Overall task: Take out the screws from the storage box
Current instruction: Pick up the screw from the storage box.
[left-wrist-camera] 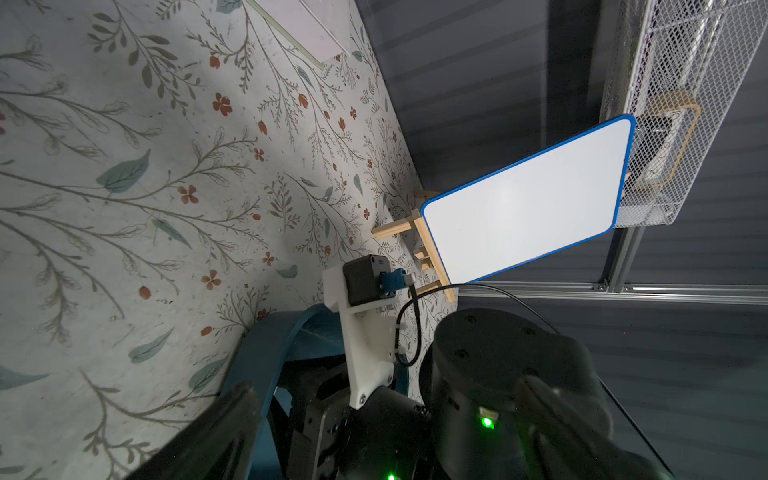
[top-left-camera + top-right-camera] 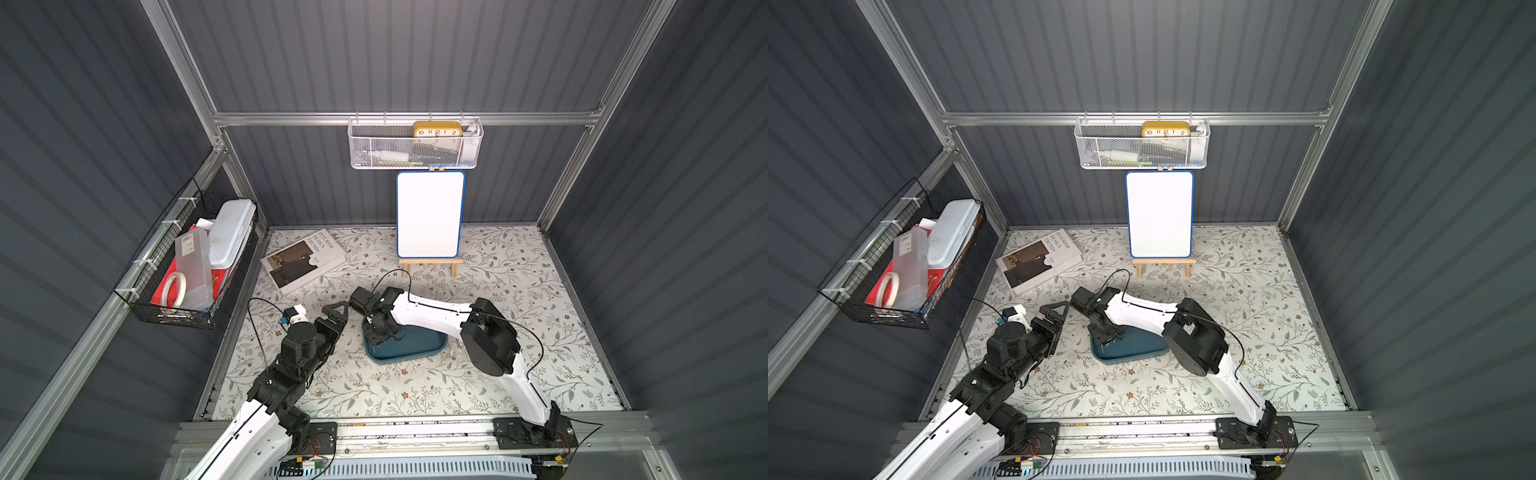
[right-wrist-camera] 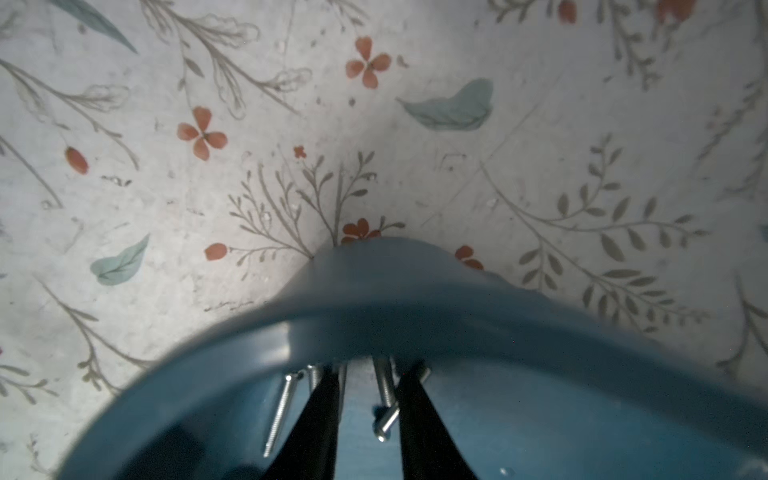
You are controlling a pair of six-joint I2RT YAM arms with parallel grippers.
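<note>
The storage box [image 2: 419,350] [image 2: 1144,350] is a dark teal tray on the floral table, in both top views. My right gripper [image 2: 376,338] [image 2: 1106,340] reaches down into its left end. In the right wrist view the right gripper [image 3: 370,374] has its black fingers [image 3: 320,419] a little apart just inside the curved rim [image 3: 415,299]. Silver screws lie there: a long one [image 3: 282,411] outside the fingers, and two [image 3: 384,386] [image 3: 386,422] in the gap. My left gripper [image 2: 336,318] [image 2: 1054,320] [image 1: 386,436] hovers wide open and empty, left of the box.
A book [image 2: 303,259] lies at the back left. A whiteboard on a small wooden easel [image 2: 430,216] stands at the back. Above it hangs a white mesh basket [image 2: 415,147] with a yellow clock. A black wire basket [image 2: 187,266] hangs on the left wall.
</note>
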